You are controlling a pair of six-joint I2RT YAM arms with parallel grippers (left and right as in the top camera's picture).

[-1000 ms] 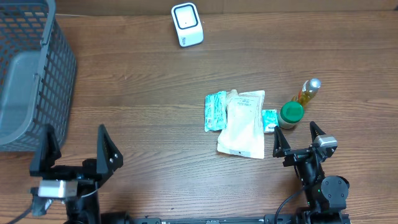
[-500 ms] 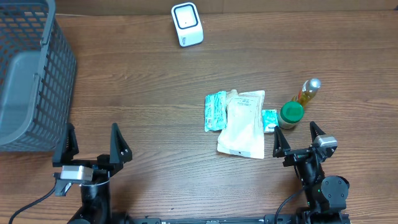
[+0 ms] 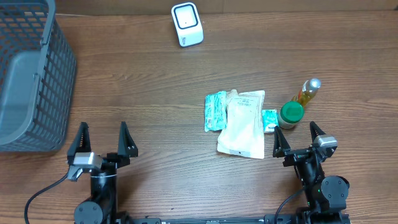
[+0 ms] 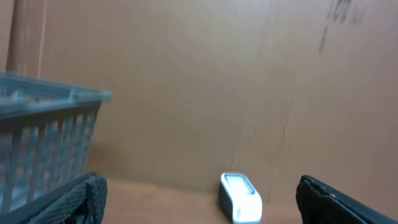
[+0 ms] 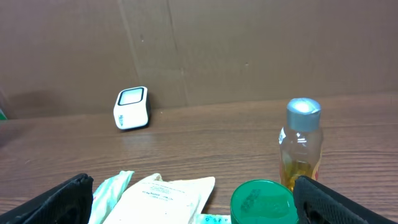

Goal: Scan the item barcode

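A white barcode scanner (image 3: 186,24) stands at the table's far edge; the left wrist view shows the scanner (image 4: 240,198) straight ahead and the right wrist view shows the scanner (image 5: 132,108) at far left. A white pouch (image 3: 242,124) lies mid-table over a teal packet (image 3: 215,111), with a green-lidded jar (image 3: 290,114) and a small yellow bottle (image 3: 308,91) to its right. My left gripper (image 3: 102,143) is open near the front left, empty. My right gripper (image 3: 300,140) is open just in front of the jar (image 5: 262,202), holding nothing.
A grey mesh basket (image 3: 28,74) fills the far left corner. A small teal sachet (image 3: 269,119) pokes out between the pouch and jar. A brown cardboard wall (image 5: 249,50) backs the table.
The left arm has swung right and turned so its fingers point toward the far edge. The right arm and the items have not moved.
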